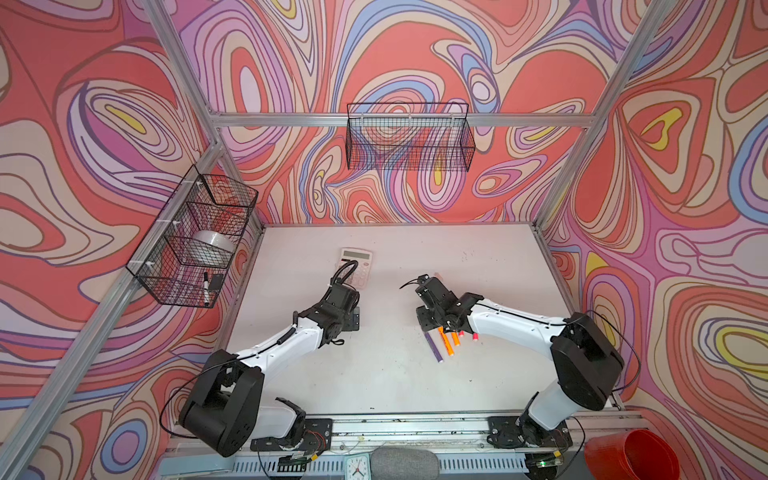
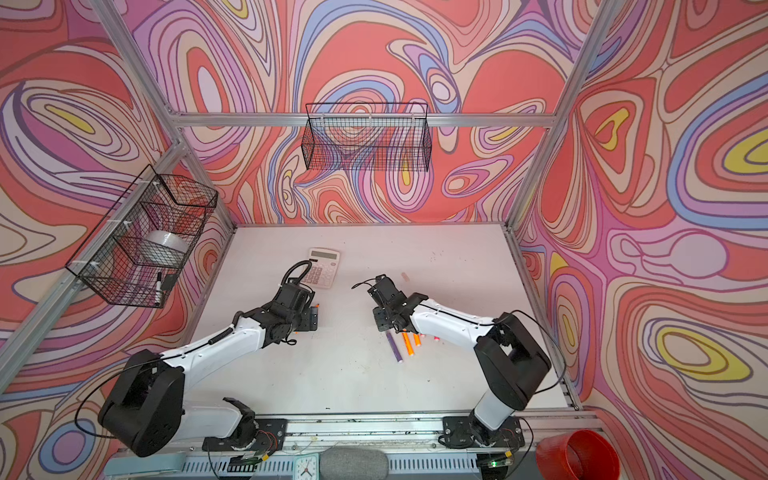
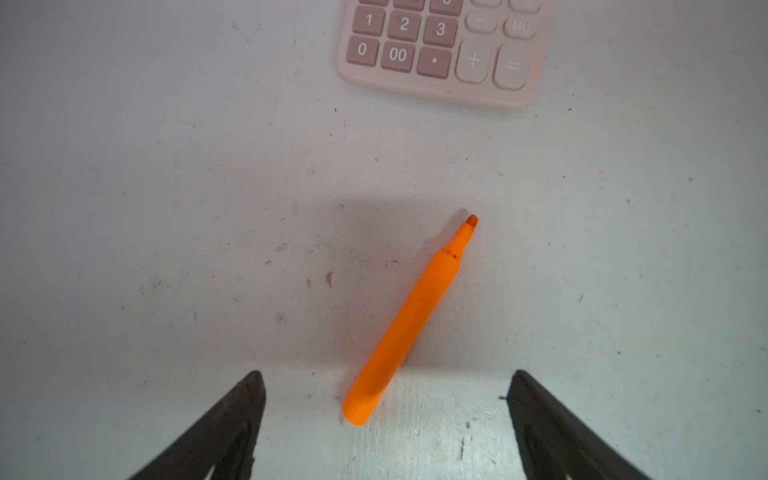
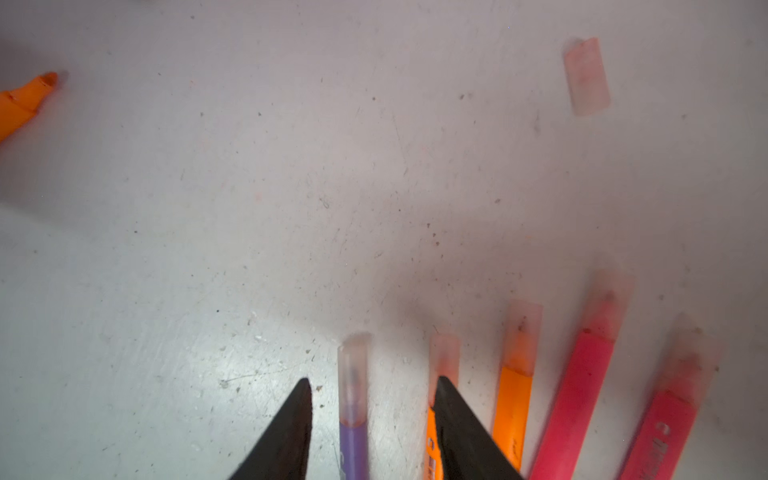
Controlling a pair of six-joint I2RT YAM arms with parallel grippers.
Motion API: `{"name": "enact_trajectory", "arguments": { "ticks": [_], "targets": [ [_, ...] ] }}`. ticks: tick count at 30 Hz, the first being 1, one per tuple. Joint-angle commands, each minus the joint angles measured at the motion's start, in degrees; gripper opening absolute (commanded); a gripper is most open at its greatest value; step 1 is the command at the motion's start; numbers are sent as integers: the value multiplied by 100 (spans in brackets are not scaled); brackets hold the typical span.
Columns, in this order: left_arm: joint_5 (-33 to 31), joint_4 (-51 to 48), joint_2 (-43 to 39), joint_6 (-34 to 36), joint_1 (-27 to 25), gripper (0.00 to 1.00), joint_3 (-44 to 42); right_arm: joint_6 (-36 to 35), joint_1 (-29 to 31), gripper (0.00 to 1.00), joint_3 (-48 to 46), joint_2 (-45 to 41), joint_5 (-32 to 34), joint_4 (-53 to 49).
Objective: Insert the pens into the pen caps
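L fingers (image 3: 232, 424) spread wide; R fingers (image 4: 286, 432) apart, narrower; both pointing down.

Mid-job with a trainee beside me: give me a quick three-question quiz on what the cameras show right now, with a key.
1. Count: including the purple pen that the right hand straddles, how many capped pens show in the right wrist view?
2. True or false: the orange pen under the open left hand has its cap on.
3. Pick one: the loose cap lies A) on the bare table, apart from every pen; B) on top of the purple pen; C) in the left hand.

Key: 1. Five. 2. False, its tip is bare. 3. A.
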Motion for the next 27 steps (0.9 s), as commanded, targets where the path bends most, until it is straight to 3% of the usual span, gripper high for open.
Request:
{"name": "enact_trajectory", "arguments": {
  "ticks": [1,13,18,21,27],
  "targets": [
    [298,-165,81,29,25,88,-13,60,-32,50,-253,-299,135,343],
    [695,-510,932,45,35,83,448,96,-36,52,-864,-1173,354,811],
    [867,-553,1173,103,35,69,573,102,-31,52,-887,-1195,319,814],
    [954,-592,1244,138,34,67,630,105,-31,52,-864,-1168,321,792],
    [1172,-575,1333,199,32,47,675,114,-33,52,-862,-1149,354,787]
  ]
}}
